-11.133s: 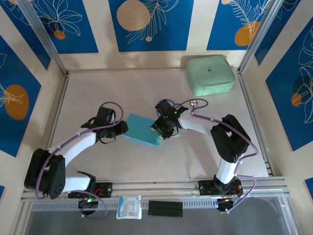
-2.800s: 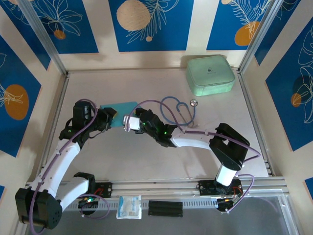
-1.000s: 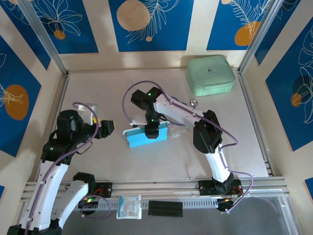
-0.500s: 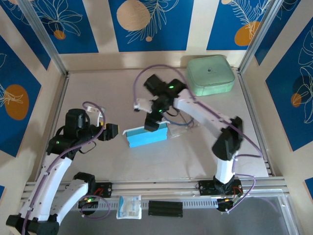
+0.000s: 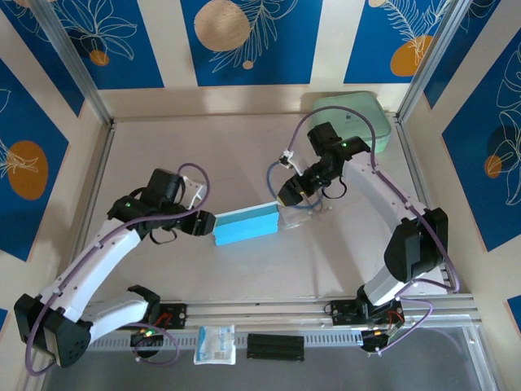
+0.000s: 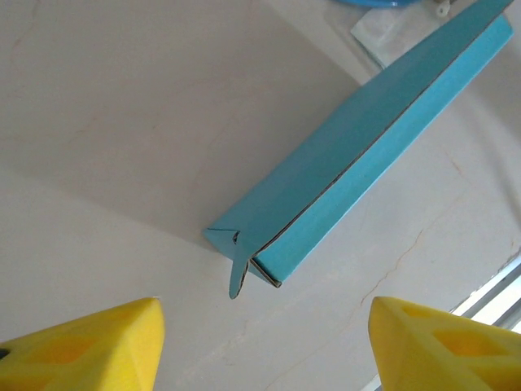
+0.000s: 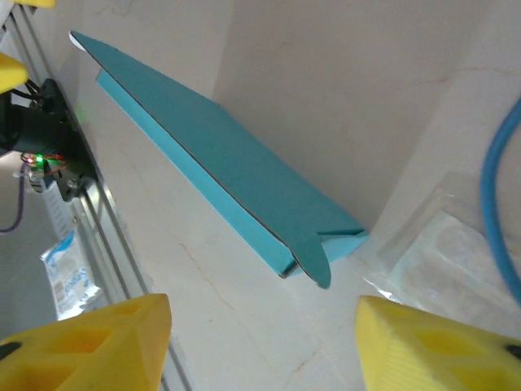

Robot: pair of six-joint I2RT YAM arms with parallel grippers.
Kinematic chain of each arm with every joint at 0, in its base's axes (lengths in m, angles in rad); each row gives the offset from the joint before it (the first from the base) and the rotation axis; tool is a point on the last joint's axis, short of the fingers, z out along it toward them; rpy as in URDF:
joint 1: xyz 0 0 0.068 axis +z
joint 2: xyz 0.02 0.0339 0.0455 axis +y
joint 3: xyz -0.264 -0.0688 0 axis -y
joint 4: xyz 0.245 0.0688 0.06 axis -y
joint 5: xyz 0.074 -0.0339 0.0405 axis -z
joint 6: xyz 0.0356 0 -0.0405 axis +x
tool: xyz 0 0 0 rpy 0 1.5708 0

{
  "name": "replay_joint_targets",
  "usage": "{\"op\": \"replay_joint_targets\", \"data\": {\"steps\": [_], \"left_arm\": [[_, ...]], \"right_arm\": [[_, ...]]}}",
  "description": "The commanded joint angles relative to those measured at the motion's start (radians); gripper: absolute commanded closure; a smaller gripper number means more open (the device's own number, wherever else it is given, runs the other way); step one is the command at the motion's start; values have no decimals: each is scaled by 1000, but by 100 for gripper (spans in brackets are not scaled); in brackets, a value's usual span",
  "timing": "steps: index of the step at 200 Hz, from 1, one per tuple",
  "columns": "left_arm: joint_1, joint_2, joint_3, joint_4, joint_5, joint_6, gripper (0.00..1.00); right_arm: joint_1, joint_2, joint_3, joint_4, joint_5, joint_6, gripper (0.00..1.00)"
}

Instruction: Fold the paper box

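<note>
Lying on the table [image 5: 163, 155], the paper box [image 5: 246, 225] showed its sky-blue side, folded into a long flat shape and set at a slight slant in the top view. The left gripper [image 5: 203, 221] sat just beside the box's left end, though whether it touched the card I could not tell. In the left wrist view its yellow fingers [image 6: 89, 346] stood wide apart with nothing between them, and the box's end lay a little ahead of them; a small tab [image 6: 236, 277] stuck out from that end, its seam not quite shut.

The right gripper [image 5: 287, 193] hung near the box's right end, on the far side of it. In the right wrist view its yellow fingers [image 7: 89, 342] were likewise spread wide and empty; a rounded flap [image 7: 313, 265] jutted from the box's end nearest that camera. A clear plastic packet [image 7: 440, 244] lay just beside the box's right end, and a blue cable [image 7: 498, 187] curved beyond that packet, away from the box.

A mint-green case [image 5: 362, 122] sat well apart from the box, far off to its right and partly behind the right arm. A small white-and-blue packet [image 5: 216, 344] lay well apart from the box on its near side, past the rail, with a black strip [image 5: 275, 346] next to it.
</note>
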State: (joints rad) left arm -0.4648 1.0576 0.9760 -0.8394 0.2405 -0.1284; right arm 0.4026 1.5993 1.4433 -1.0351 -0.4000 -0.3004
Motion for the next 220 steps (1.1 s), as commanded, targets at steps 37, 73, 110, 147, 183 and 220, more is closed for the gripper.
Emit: {"op": "replay_joint_targets", "data": {"steps": [37,73,110,147,183,220], "left_arm": [[-24,39,56,-41,-4,45,42],[-26,59,49,-41,-46,40,46],[-27,67,42,-34,-53,38,49],[-27,69,37,-17,-38,30,53],[-27,88,33,-13,-35,24,55],[-28,90,30,-7,-33,17,60]], "right_arm": [[43,88,27,-34,-22,-14,59],[49,80,11,-5,17,-4,56],[53,57,7,17,54,-4,49],[64,58,7,21,70,-11,58],[74,71,2,27,81,-5,63],[84,73,-5,41,102,8,69]]}}
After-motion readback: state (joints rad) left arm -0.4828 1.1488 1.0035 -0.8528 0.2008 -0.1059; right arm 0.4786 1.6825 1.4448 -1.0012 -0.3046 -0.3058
